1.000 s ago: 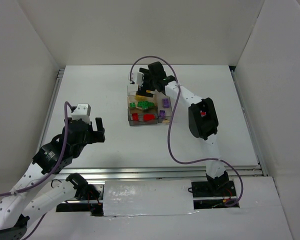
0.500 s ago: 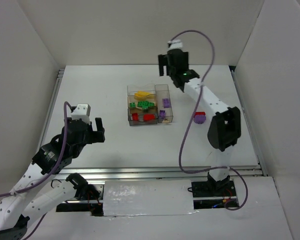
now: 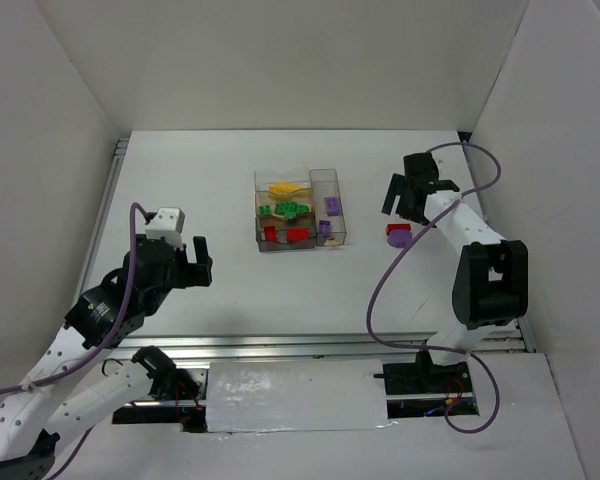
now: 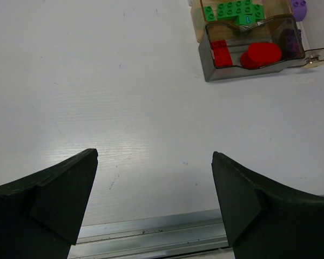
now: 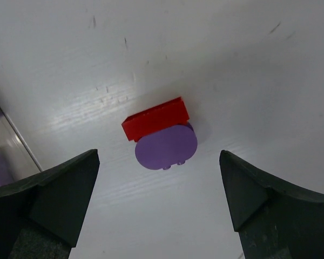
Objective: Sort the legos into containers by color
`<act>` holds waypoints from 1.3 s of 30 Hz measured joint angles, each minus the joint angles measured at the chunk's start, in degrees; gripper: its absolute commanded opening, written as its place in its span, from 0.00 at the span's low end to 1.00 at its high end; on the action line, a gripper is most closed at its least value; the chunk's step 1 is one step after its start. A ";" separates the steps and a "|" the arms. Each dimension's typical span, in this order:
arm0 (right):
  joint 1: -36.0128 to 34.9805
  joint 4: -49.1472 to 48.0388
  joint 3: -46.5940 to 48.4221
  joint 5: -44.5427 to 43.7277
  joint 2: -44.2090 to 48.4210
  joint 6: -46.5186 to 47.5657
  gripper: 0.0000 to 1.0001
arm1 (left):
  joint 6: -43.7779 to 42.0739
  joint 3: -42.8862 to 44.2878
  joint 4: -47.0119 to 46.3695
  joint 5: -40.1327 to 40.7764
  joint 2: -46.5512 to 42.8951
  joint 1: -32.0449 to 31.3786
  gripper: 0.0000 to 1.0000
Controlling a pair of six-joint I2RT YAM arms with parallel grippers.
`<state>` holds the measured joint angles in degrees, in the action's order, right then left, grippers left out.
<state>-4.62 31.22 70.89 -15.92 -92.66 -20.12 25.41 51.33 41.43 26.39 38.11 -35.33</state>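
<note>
The clear container tray [image 3: 339, 236] sits mid-table with yellow legos [image 3: 285, 188], green legos [image 3: 285, 210], red legos [image 3: 285, 235] and purple legos [image 3: 331, 205] in separate compartments. To its right on the table lie a red brick [image 5: 155, 118] and a purple oval piece [image 5: 166, 147], touching each other. My right gripper [image 5: 159, 154] hovers open just above this pair [image 3: 398, 235], touching neither. My left gripper [image 4: 155, 155] is open over bare table, well short of the tray's near corner [image 4: 205, 59]. It holds nothing.
A metal rail [image 4: 151, 234] runs along the table's near edge under the left gripper. White walls enclose the table on three sides. The tray's edge [image 5: 0, 135] shows at the left of the right wrist view.
My right arm swung from over the tray's back to the right and now hovers over the loose red and purple pieces. The left arm stayed put.
</note>
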 measured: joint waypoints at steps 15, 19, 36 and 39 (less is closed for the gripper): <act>0.81 -0.07 -4.39 6.64 -6.69 4.76 1.00 | -0.02 -0.11 -0.35 -0.79 0.46 0.00 1.00; 1.57 0.09 -3.65 7.21 -10.38 6.14 0.99 | -0.09 -0.13 -0.63 -1.22 0.83 0.00 1.00; 2.91 0.42 0.02 13.81 -13.77 7.96 0.19 | -0.17 -0.13 -1.18 -1.55 2.75 0.02 0.99; -0.57 0.22 -1.42 12.98 -11.28 7.85 0.16 | 0.57 0.28 -0.55 -1.27 4.39 0.02 1.00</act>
<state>-5.19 31.44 69.47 -2.94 -103.94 -12.27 25.98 51.62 40.88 25.12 42.50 -35.31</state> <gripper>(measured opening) 0.715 0.994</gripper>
